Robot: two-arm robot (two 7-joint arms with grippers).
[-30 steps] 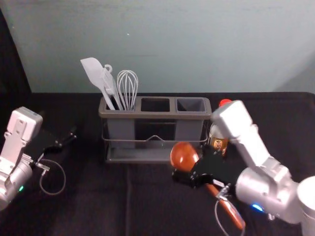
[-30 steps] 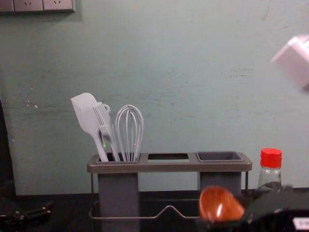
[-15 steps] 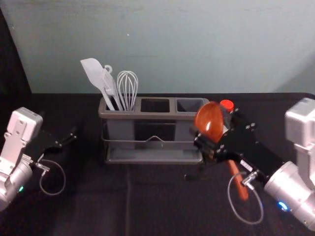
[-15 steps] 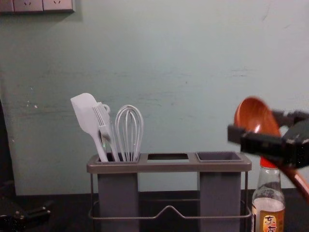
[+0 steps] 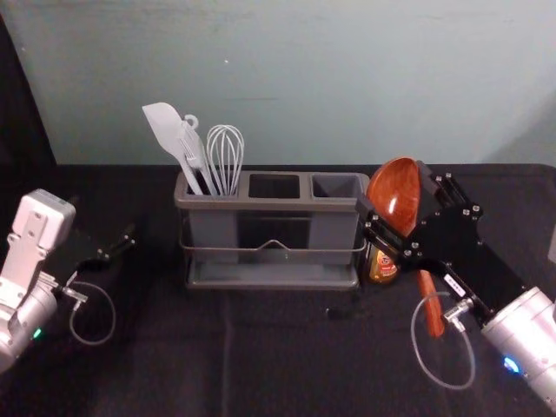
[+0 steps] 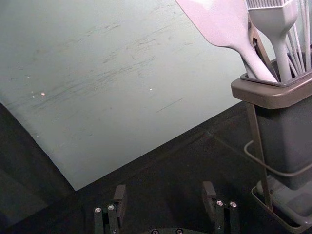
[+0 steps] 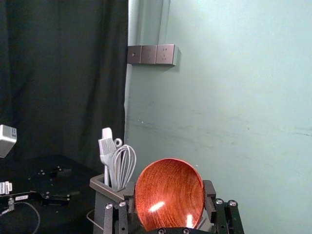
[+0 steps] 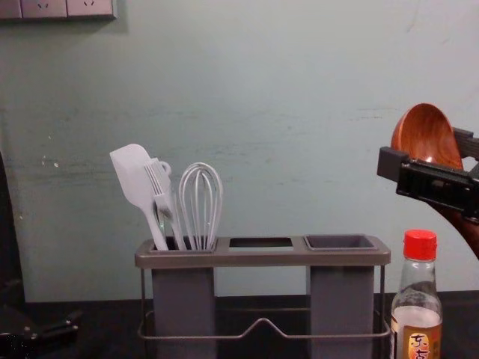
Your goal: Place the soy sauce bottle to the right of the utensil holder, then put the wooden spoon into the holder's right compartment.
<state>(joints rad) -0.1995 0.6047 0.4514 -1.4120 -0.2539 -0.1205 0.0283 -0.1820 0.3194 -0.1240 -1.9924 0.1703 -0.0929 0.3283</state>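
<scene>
Step in hand, as judged: part two, the wooden spoon; bottle placement looks done. Black-covered table: bears the utensil holder. Right gripper, at the robot's right of the holder and above table level, has its fingers closed about the bowl end of the wooden spoon, bowl up, handle slanting down. Left gripper parked at the left, fingers apart, nothing between them. Soy sauce bottle upright, just beside the holder's right end. Next move calls for: lift until the handle end clears the rim, carry left, steepen the handle over the right compartment, lower, release. Edges: wall behind; whisk and spatula stand well left, leaving air room over the right half. Tightest item: red cap, near the handle's likely sweep; a low pass could tip the bottle.
</scene>
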